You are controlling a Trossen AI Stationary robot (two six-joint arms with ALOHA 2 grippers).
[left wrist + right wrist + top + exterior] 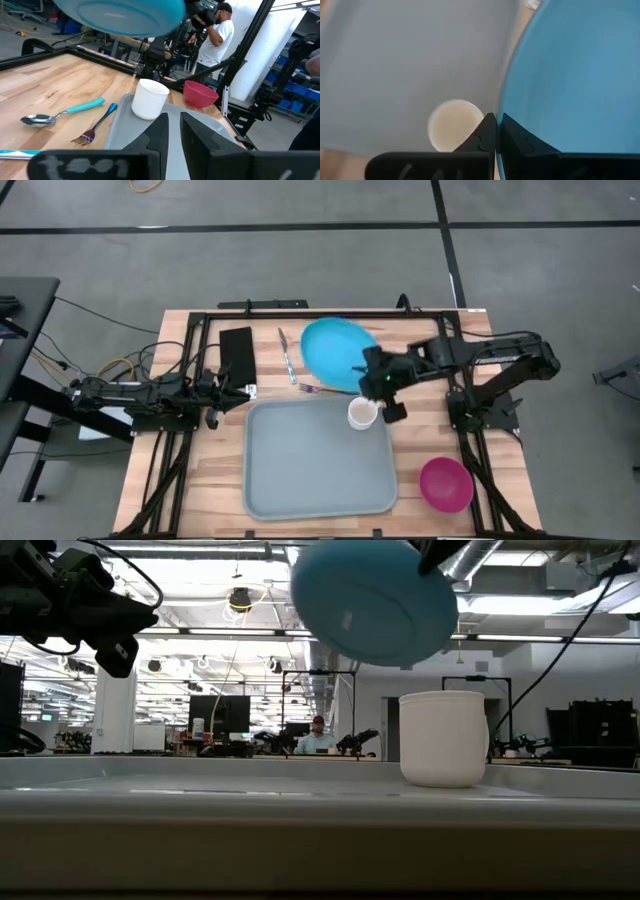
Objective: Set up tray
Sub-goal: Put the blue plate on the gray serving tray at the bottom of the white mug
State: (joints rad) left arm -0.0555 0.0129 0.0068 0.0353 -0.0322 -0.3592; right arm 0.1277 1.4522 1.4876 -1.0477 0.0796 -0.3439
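right claw clenched on round blue plate, held aloft at frame centre. white cup on grey-blue rectangular plastic tray. left claw shut, left of tray.

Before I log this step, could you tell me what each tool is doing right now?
Left tool: shut, empty, beside the tray.
Right tool: shut on the blue plate, held in the air.

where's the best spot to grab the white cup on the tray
Judging by its pose, take the white cup by its rim from straight above, one finger inside, one outside. It stands upright and open-topped in the tray's far right corner; the lifted blue plate hangs close by.
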